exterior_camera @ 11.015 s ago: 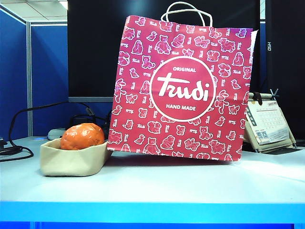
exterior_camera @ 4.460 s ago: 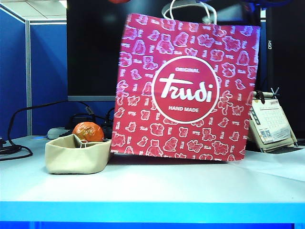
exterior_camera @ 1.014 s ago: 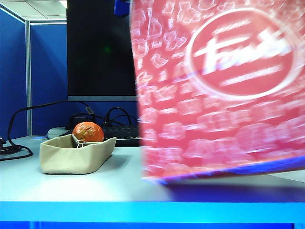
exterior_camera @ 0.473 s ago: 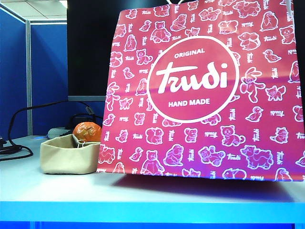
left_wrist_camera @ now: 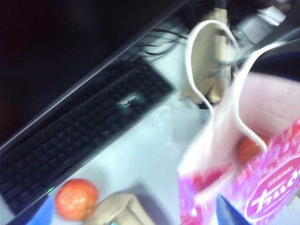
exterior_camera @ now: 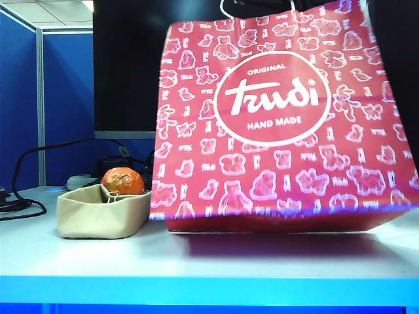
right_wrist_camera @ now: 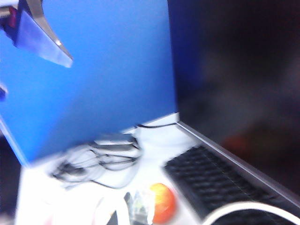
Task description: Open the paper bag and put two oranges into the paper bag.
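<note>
Exterior: I see the paper bag (exterior_camera: 275, 124) tilted on the surface (exterior_camera: 196, 261), one orange (exterior_camera: 122, 181) behind the beige tray (exterior_camera: 98, 212). Left wrist: left pincer (left_wrist_camera: 136, 216) spread wide above the bag, another orange (left_wrist_camera: 248, 149) inside. Right wrist: what, if anything, the right pincer (right_wrist_camera: 9, 51) grips stays unclear.

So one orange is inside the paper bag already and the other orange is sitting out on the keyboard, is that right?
Not quite. The other orange is not on the keyboard; it sits behind the beige fabric tray left of the paper bag, as the exterior view shows. The rest holds: the left wrist view shows one orange inside the open bag.
</note>
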